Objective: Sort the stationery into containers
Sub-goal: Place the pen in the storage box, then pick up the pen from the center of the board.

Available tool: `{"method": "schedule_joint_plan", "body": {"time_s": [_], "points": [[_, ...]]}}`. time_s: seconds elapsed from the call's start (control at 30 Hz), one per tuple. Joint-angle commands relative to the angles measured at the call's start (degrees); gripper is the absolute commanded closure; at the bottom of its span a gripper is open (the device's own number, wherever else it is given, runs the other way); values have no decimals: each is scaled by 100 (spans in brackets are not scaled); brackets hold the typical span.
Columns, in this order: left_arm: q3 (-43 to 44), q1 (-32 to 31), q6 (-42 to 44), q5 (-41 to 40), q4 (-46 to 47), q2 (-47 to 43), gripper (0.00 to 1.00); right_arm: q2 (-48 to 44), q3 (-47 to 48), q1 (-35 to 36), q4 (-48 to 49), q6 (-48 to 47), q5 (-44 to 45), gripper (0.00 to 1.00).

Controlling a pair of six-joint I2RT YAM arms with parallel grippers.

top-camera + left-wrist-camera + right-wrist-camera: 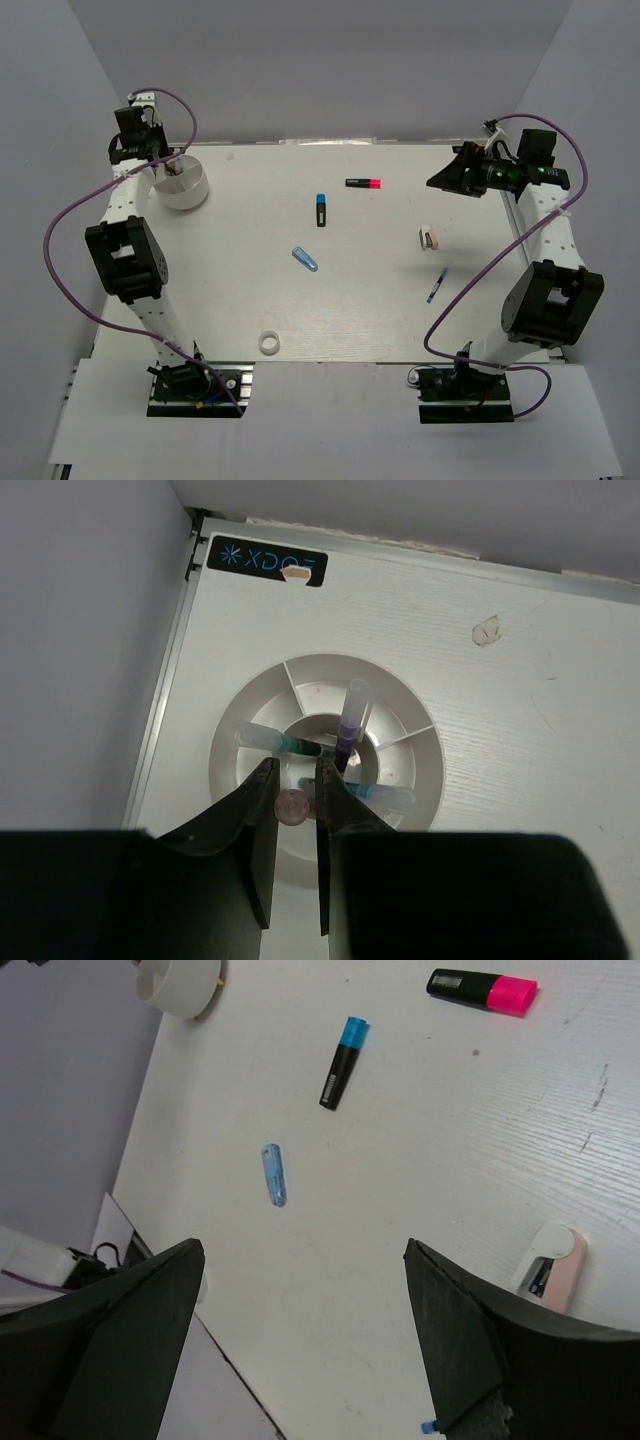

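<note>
**A:** From above, how far had the sorting got?

**B:** Partway, I'd judge. The white tub [192, 194] stood in the far left corner of the table [380, 320], and the left gripper [163, 163] hung right over it. Well apart from the tub, loose on the table, lay a pink-ended marker [364, 183], a blue-ended marker [321, 210], a clear blue tube [306, 258], a blue pen [437, 286], a tape ring [268, 343] near the front edge, and a small white-and-pink piece [429, 238]. The right gripper [455, 175] hovered at the far right.

**A:** And the left wrist camera?

**B:** It looked straight down into the tub, which was split into wedges. Several pens [347, 720] already lay inside. The jaws were nearly together, with a pinkish round end [292, 806] between them. I couldn't tell whether they pinched it.

**A:** The right wrist?

**B:** Its jaws were spread wide with nothing between them, over bare table. Both markers and the tube lay beyond them. By my count, six things were left to put away.
</note>
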Motion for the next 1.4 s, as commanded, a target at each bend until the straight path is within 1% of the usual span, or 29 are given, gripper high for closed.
{"method": "schedule_joint_plan", "body": {"time_s": [0.0,0.03,0.23,0.27,0.3,0.4,0.43,0.47,0.5,0.53,0.57,0.6,0.63,0.7,0.73,0.77,0.8,0.83,0.87,0.9,0.97,1.0,1.03,1.07,1.1,1.17,1.2,1.23,1.37], "points": [[-136,58,-10,181,168,-160,76,-33,106,26,-253,-1002,126,14],[-163,58,-28,208,186,-142,73,-24,106,17,-332,-1145,161,14],[-102,58,-239,506,107,-230,49,-85,27,17,-833,-2199,521,14],[-76,58,-239,524,107,-343,47,-103,27,17,-904,-2323,574,15],[-67,58,-457,620,133,-440,45,-103,36,17,-1052,-2455,670,16],[56,58,-520,866,142,-836,43,-182,27,9,-1299,-3069,863,25],[135,58,-520,1006,133,-950,43,-200,44,26,-1613,-3602,917,33],[162,-37,-468,1164,72,-1073,43,-243,71,26,-1834,-3964,1013,36],[171,-38,-320,1583,28,-1283,43,-270,106,26,-2080,-4325,1084,40],[188,-91,-48,2023,-25,-1372,43,-322,115,17,-2561,-5112,1145,46],[223,-91,120,2584,-243,-1442,43,-323,98,35,-2853,-5598,1320,49],[258,-91,495,3434,-419,-1530,36,-323,80,61,-3125,-6012,1452,52],[372,-230,656,3677,-830,-1531,35,-323,54,79,-3520,-6651,1601,54],[592,-398,1016,3977,-1358,-1426,35,-305,-86,166,-3751,-7052,2102,59],[662,-486,1114,3944,-1735,-1408,34,-244,-148,219,-3674,-7001,2313,71],[593,-669,1315,3900,-1817,-1434,34,-165,-157,298,-3682,-6635,2680,78],[427,-767,1360,3812,-1801,-1530,34,-86,-149,333,-3760,-6414,2780,85],[217,-855,1369,3559,-1696,-1827,34,80,-210,421,-3787,-6081,2859,86],[-264,-1004,1369,3435,-1373,-2004,32,125,-315,430,-3813,-5399,2912,78],[-469,-1075,1369,3268,-1222,-2162,32,160,-429,448,-3805,-5061,2878,63],[-751,-1189,1369,2907,-1001,-2514,31,82,-868,457,-3596,-4393,2720,56],[-917,-1277,1378,2836,-983,-2585,31,12,-1026,457,-3437,-3824,2676,51],[-997,-1278,1378,2723,-913,-2716,31,-172,-1280,491,-3296,-3532,2623,49],[-1155,-1330,1378,2678,-869,-2778,31,-260,-1396,492,-2973,-3294,2570,49],[-1209,-1330,1396,2651,-834,-2822,31,-427,-1510,518,-2787,-2761,2517,52],[-1262,-1392,1387,2572,-755,-2911,30,-586,-1958,527,-2287,-1846,2858,58],[-1244,-1392,1387,2572,-772,-2919,30,-708,-2098,570,-1823,-928,3156,65],[-1227,-1444,1387,2572,-772,-2920,30,-753,-2239,588,-1662,-501,3681,65],[-1279,-1445,1343,2484,-684,-3007,30,-508,-2697,668,-1405,644,4476,62]]}}
